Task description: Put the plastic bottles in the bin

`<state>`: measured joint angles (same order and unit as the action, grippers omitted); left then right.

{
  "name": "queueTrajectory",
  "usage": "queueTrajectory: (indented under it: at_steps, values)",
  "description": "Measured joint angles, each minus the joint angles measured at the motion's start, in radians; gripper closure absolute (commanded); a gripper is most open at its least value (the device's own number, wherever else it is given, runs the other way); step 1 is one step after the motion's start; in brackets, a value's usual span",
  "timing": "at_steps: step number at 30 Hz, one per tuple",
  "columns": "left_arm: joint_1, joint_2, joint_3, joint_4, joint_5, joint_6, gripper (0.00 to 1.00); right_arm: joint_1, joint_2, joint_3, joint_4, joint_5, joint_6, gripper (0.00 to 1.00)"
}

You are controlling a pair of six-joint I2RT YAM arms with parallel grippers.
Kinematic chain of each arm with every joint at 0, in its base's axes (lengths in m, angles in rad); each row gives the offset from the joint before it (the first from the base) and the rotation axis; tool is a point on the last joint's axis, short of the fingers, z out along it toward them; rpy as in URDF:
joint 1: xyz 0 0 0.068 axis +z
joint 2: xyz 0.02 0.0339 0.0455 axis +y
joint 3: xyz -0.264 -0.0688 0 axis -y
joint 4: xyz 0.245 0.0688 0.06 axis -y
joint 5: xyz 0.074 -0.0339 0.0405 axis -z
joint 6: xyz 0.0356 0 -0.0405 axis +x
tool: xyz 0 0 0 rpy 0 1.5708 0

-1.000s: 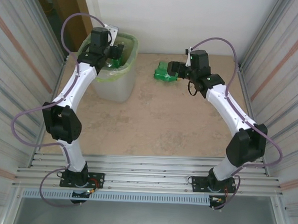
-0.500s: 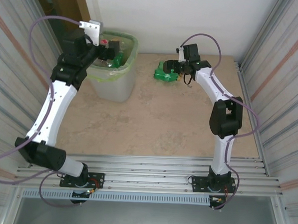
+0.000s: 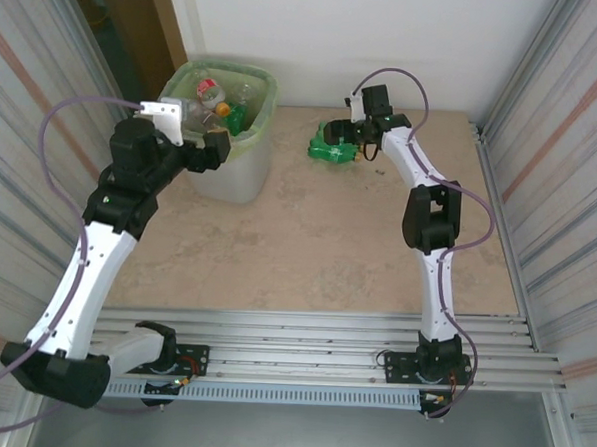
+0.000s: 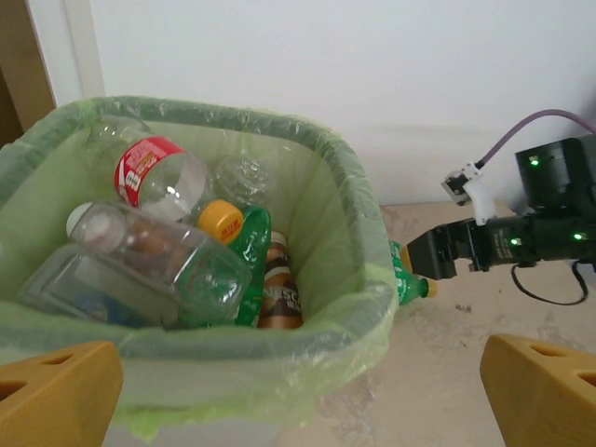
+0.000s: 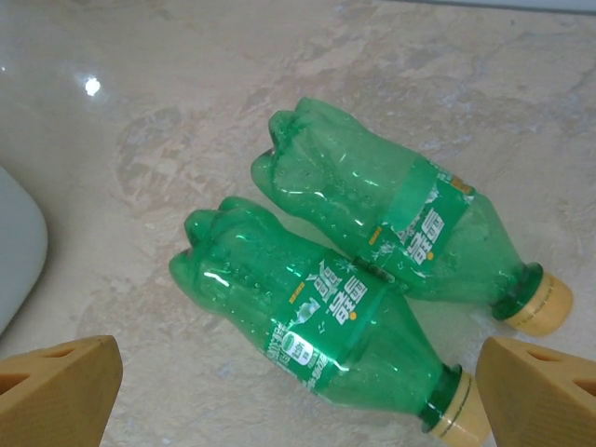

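Observation:
The bin [image 3: 233,176], lined with a light green bag, stands at the back left with several plastic bottles in it: a clear one with a red label [image 4: 149,172], a brown-labelled one [image 4: 277,293] and a green one [image 4: 250,251]. My left gripper [image 3: 210,149] hovers open and empty just in front of the bin's near rim [image 4: 279,349]. Two green bottles with yellow caps lie side by side on the table [image 3: 331,147], the nearer [image 5: 317,307] and the farther [image 5: 400,223]. My right gripper [image 3: 337,133] is open right above them, touching neither.
The white back wall [image 3: 388,38] rises just behind the bin and the green bottles. Corrugated metal side walls [image 3: 558,147] close in the table on the left and right. The beige tabletop [image 3: 307,244] stretches between the arms.
The left gripper opened over the bin, then pulled back toward the near side of its rim. The right arm stretched out farther, bringing its gripper over the two green bottles.

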<state>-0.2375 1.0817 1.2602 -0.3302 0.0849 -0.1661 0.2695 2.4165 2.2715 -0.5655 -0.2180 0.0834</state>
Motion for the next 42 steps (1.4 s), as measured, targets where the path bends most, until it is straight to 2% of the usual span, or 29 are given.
queueTrajectory:
  at_steps: [6,13,27,36,42]
  values:
    - [0.0,-0.051,-0.03,0.006,-0.007,-0.031,0.01,0.0,0.054,0.032,-0.016,-0.019,-0.017,0.04]
    - [0.0,-0.035,-0.032,0.006,-0.007,-0.045,0.01,0.0,0.115,0.077,-0.036,-0.023,-0.018,0.04]
    - [0.0,0.01,-0.045,0.021,-0.007,-0.049,0.01,0.04,0.135,0.089,-0.11,-0.021,-0.111,0.08]
    - [0.0,0.04,-0.045,0.037,-0.006,-0.049,0.01,0.105,0.137,0.089,-0.155,0.038,-0.181,0.15]
    - [0.0,0.04,-0.045,0.041,-0.007,-0.049,0.01,0.118,0.171,0.09,-0.155,0.078,-0.198,0.29]
